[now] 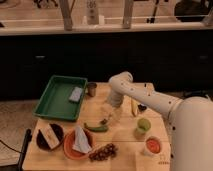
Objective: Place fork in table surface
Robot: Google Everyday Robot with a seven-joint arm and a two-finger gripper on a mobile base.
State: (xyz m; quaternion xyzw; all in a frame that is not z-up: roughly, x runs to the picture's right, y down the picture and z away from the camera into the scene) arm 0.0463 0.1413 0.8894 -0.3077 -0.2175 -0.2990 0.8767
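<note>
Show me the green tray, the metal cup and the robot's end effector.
green tray (56, 102): camera view, its bare floor.
metal cup (91, 89): camera view, its side.
end effector (106, 119): camera view, its tip, above the table (125, 146) beside the green vegetable (96, 127).

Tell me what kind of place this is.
Probably a cafeteria or break-room mock-up: a plank table surface holding a green tray, an orange bowl and grapes, with a dark counter behind. The gripper hangs over it, beside the green vegetable.

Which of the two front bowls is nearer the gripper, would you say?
The orange bowl holding a pale cloth: the gripper is by the green vegetable beside it; the dark bowl lies farther.
</note>
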